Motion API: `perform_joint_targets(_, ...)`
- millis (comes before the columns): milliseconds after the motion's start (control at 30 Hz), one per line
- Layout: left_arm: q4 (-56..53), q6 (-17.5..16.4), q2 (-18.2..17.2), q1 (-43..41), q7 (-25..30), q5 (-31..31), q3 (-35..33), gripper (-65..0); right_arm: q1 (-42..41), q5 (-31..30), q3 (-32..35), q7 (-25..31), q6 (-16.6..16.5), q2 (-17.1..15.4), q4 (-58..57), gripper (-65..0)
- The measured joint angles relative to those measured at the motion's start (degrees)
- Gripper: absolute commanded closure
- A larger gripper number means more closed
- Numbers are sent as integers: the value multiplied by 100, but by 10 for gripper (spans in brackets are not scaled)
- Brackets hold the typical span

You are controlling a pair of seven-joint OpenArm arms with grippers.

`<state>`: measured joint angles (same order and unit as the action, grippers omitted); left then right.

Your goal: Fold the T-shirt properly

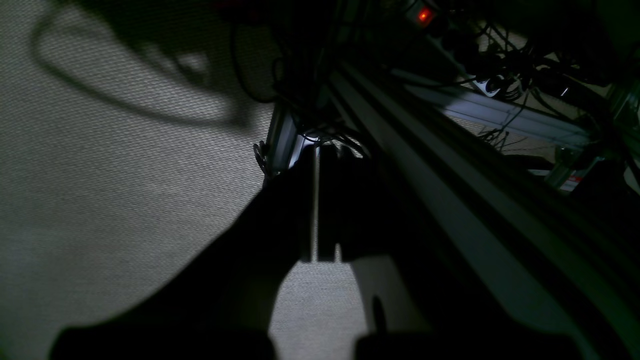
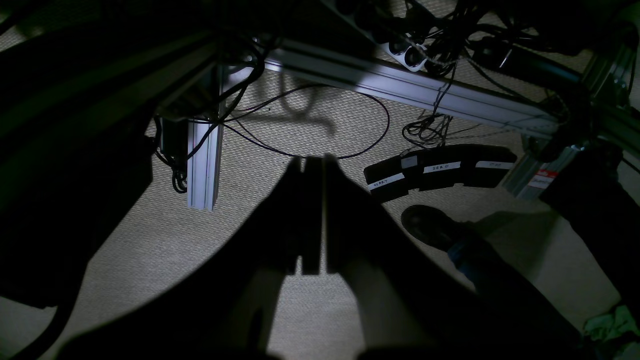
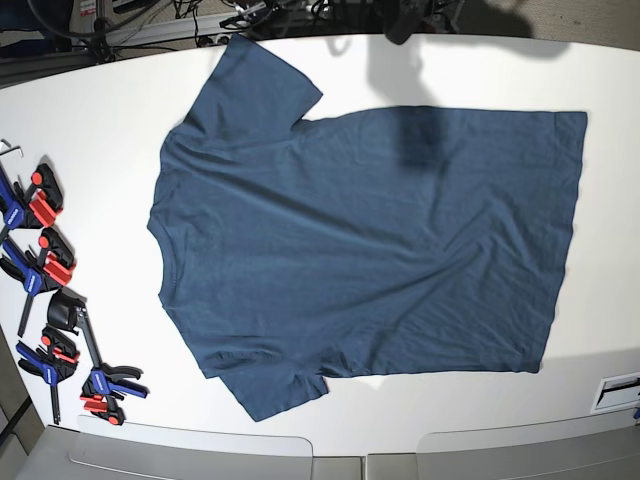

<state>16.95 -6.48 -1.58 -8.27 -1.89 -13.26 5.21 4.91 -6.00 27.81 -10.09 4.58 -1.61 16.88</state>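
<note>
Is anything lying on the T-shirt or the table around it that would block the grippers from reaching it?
Nothing visible does. The T-shirt lies spread flat on the white table with nothing on top; the clamps sit apart at the table's edge. Both grippers are shut, off the table, pointing at the floor.

A white counter [image 3: 90, 120] is seen from above under bright, even light, with soft shadows cast across its far edge. Red-and-blue clamps [image 3: 45, 260] are ranged along one side of it. Below, a pale woven carpet [image 2: 310, 320] is lit only dimly, and most of what surrounds it is lost in darkness. Aluminium frame rails [image 2: 400, 85] are crossed beyond the fingers, with dark cables [image 2: 350, 125] looped on the floor beneath them. A black pedal unit [image 2: 440, 170] with white labels is laid to one side of the fingers. A small red indicator light [image 1: 424, 15] is seen glowing above.
</note>
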Motion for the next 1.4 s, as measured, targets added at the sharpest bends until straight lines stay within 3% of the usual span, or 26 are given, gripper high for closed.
perform_joint_targets(1233, 17, -2, 0, -17, 2, 2, 0, 0, 2, 0, 0, 2, 0, -2, 0, 0)
perform_joint_targets(1400, 490, -17, -35, -389, 44, 20, 0, 0, 87, -4, -7, 28, 4, -68, 13, 0)
